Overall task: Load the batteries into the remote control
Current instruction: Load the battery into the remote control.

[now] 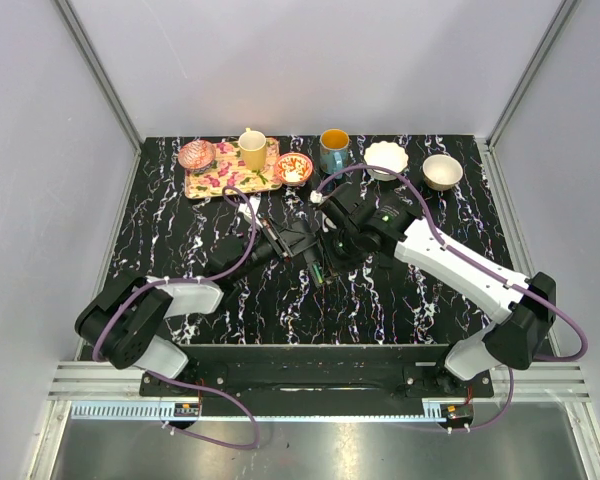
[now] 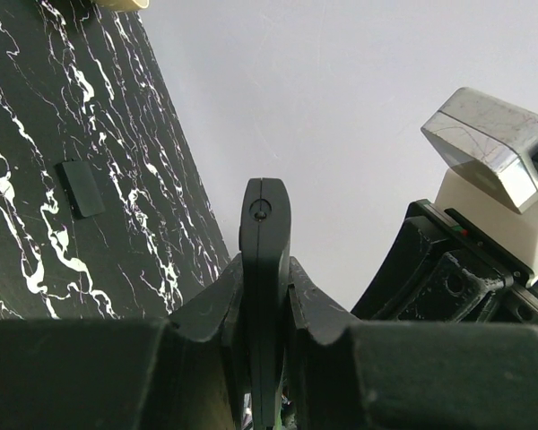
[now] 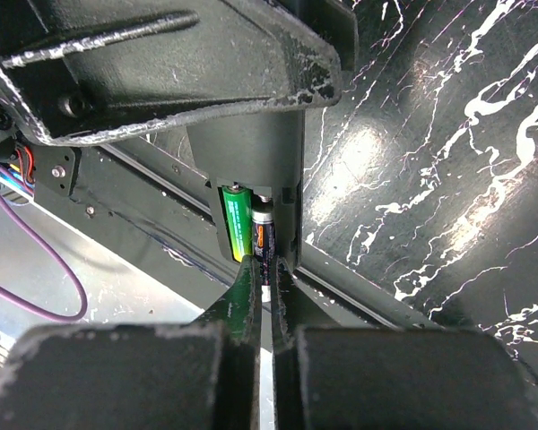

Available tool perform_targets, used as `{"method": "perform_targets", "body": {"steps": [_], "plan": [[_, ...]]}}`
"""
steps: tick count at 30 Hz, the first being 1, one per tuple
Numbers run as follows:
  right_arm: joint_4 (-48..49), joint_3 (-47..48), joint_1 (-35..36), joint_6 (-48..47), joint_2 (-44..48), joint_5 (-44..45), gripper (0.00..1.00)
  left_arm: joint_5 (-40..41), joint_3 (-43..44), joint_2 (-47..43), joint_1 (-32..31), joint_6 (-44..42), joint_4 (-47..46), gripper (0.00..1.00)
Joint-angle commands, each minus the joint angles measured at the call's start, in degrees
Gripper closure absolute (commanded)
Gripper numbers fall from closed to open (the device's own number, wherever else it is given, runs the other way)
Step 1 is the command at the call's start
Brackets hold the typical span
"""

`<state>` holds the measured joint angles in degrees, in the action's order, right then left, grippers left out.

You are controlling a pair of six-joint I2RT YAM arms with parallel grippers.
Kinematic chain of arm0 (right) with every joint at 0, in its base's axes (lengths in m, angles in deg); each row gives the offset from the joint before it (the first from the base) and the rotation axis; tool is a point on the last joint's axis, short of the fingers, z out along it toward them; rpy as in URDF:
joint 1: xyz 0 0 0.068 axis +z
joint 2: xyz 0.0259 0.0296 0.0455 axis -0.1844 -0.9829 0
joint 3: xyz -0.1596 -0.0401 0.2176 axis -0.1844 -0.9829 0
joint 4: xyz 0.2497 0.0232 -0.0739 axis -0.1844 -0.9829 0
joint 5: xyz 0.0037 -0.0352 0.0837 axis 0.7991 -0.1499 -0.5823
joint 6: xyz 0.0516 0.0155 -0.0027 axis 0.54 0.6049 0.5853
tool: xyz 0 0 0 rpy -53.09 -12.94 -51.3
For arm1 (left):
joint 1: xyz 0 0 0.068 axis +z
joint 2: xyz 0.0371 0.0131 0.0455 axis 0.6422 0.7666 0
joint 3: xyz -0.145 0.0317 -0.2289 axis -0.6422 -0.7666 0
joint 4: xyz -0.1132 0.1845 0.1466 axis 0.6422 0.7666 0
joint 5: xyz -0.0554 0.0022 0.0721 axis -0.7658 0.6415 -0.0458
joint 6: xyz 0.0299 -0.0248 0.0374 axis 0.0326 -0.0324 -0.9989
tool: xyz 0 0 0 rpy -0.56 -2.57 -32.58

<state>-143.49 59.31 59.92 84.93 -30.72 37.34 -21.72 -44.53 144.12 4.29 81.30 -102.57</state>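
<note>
Right end effector [image 3: 264, 276]: fingers [image 3: 247, 296] closed together, pressing against the lower end of a dark battery [image 3: 264, 240] with an orange band. This battery stands lengthwise in the open slot of the remote control [image 3: 260, 152], directly ahead of the fingertips. I cannot tell whether it is fully seated. Touching its left side, parallel in the same slot, is a green battery [image 3: 236, 231].

Left end effector [image 2: 264, 291]: clamped tight on the remote control. I see the remote edge-on, a thin black bar rising from between the two fingers with its rounded end pointing away. In the right wrist view this end effector fills the upper frame, gripping the remote just beyond the slot.

Outward: the remote is held up off the table [image 3: 448, 179], which is black marble with white veins. A small flat black rectangle [image 2: 79, 188] lies on the table to the right of the left end effector, touching nothing.

Top view: both end effectors meet mid-table. Well beyond them, along the far edge, stand a floral tray [image 1: 215, 180] bearing a yellow cup [image 1: 252, 150], then a red bowl [image 1: 293, 168], a teal mug [image 1: 333, 150] and two white bowls [image 1: 385, 158].
</note>
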Motion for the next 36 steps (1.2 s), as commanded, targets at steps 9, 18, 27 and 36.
{"method": "perform_targets", "body": {"steps": [9, 18, 27, 36], "plan": [[4.2, 2.3, -0.1, 1.2, -0.1, 7.7, 1.00, -2.5, 0.0, 0.4, -2.1, 5.4, -11.4, 1.00], [5.7, 1.6, -0.2, 1.5, 0.7, 9.9, 1.00, -2.0, 0.7, 2.2, -2.4, 8.6, -14.8, 1.00], [6.2, 0.2, -0.2, 0.4, -0.8, 12.9, 0.98, -2.0, 0.9, 2.1, -3.7, 9.3, -15.8, 1.00], [5.1, 0.1, -0.1, 0.3, 0.2, 12.1, 0.82, -1.5, 0.6, 2.0, -3.7, 8.6, -15.4, 1.00]]}}
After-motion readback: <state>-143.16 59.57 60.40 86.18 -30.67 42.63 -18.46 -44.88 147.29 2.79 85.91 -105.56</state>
